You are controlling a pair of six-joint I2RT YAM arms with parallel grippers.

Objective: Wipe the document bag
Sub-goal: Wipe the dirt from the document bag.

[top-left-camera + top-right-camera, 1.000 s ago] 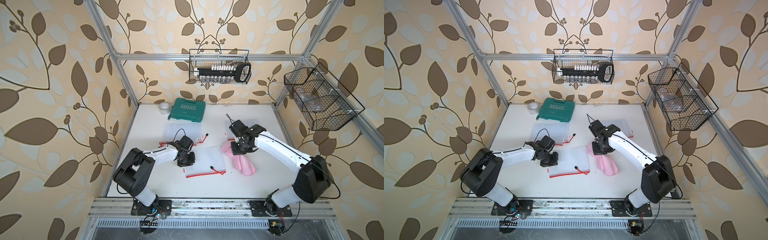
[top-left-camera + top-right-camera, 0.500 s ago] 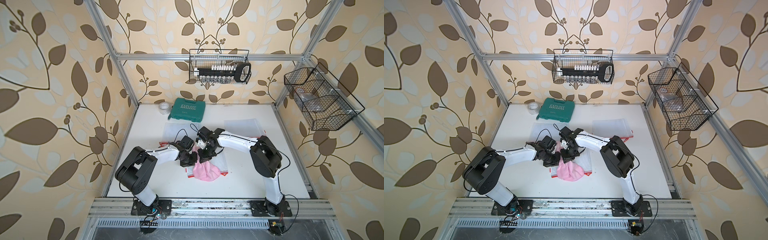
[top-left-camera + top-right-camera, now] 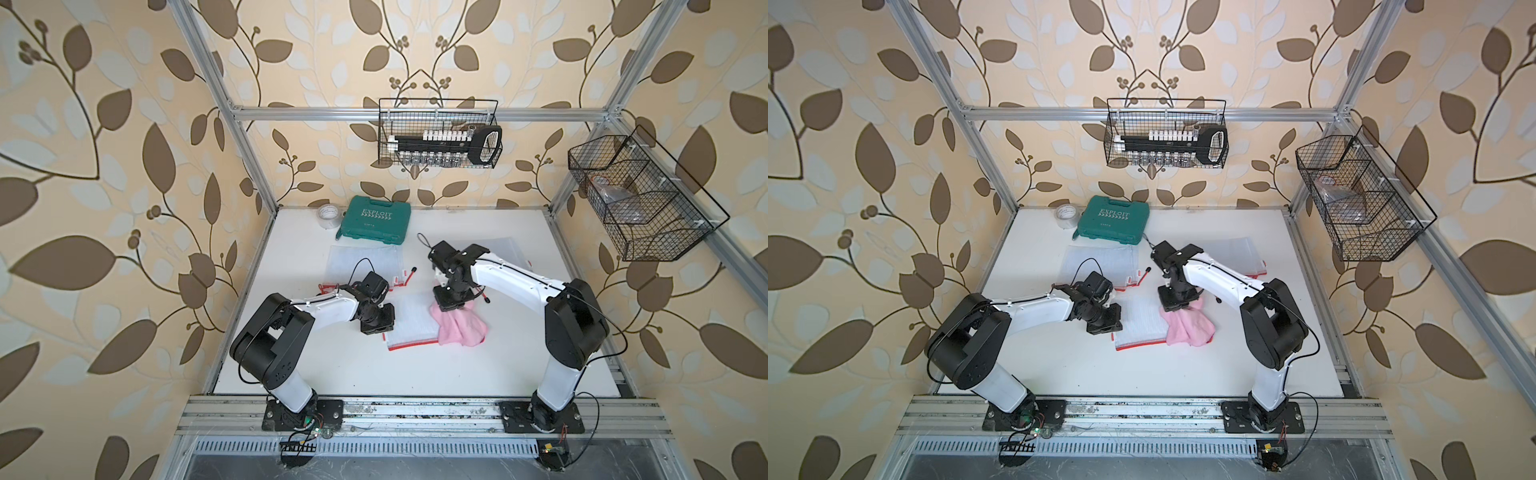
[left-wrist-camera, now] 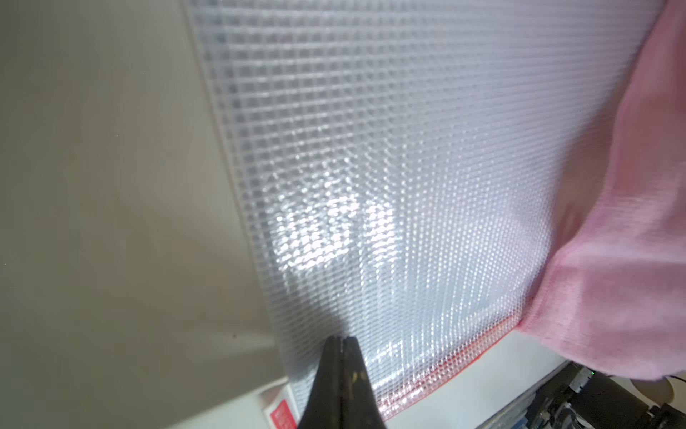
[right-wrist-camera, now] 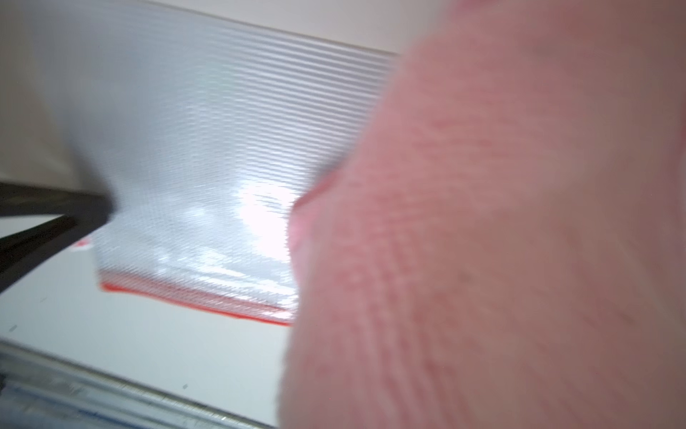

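Down at the front, a metal rail (image 3: 415, 409) holds the feet of both arms, and the white surface (image 3: 374, 374) starts just behind it.

A little way in, the document bag (image 3: 411, 324) lies flat on the surface, about in the middle between the two arms. It is see-through with a grid of little squares, and it has a red strip along its near edge.

The left gripper (image 3: 379, 331) is clenched, with its two black fingers pressed tight together and nothing between them. Its tip pushes down on the left side of the bag, close to the red strip.

The right gripper (image 3: 451, 305) is grasping a pink cloth (image 3: 461, 330) by its top. The cloth spreads out below the gripper and hides the right side of the bag, down to the red strip. In the right wrist view the cloth fills most of the picture and looks blurry, so that gripper's own fingers are hidden there.

Farther back, a second see-through bag (image 3: 361, 262) lies flat behind the left gripper. A third bag (image 3: 505, 249) lies partly under the right arm.

Behind them, a green tool case (image 3: 374, 219) sits near the back wall. A roll of clear tape (image 3: 329, 216) sits just beside it, toward the left wall.

Farthest away, a black wire basket (image 3: 390, 124) hangs on the back wall with a black tool rack (image 3: 440, 143) inside. A second wire basket (image 3: 648, 245) hangs on the right wall.
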